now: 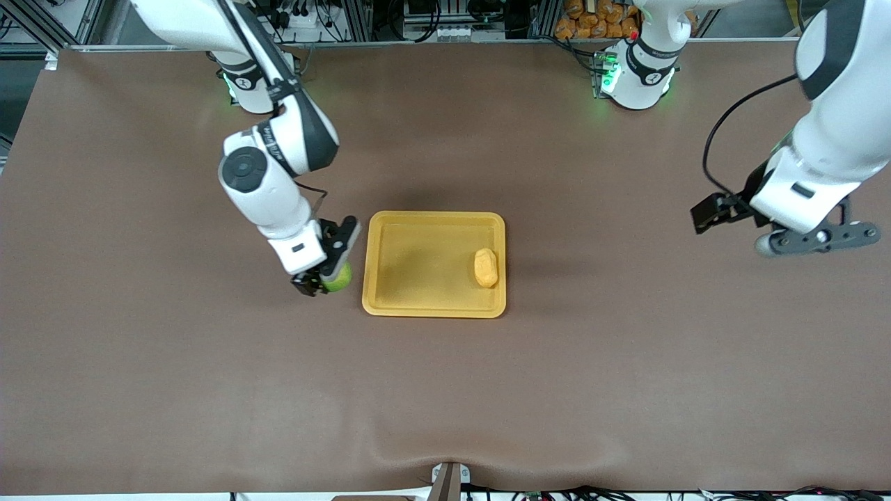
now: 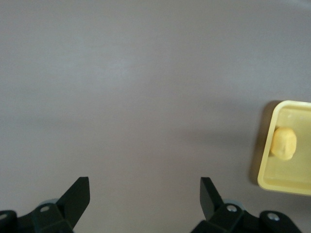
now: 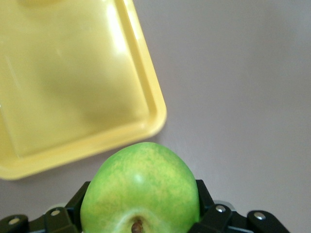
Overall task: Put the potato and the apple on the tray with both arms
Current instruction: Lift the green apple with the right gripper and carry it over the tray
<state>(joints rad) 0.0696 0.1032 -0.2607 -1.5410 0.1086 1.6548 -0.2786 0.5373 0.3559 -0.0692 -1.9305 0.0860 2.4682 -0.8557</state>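
brown cloth covers the counter (image 1: 445,390), with metal framing and cables along the edge by the arm bases. the yellow tray (image 1: 390,278) lies mid-counter; the potato (image 1: 486,268) rests in it against the rim toward the left arm's end. the right end effector (image 1: 327,278) is clenched on the green apple (image 1: 340,277), just beside the tray's rim toward the right arm's end. the left end effector (image 2: 145,194) waits released, well apart over bare cloth. wide open cloth surrounds the tray.
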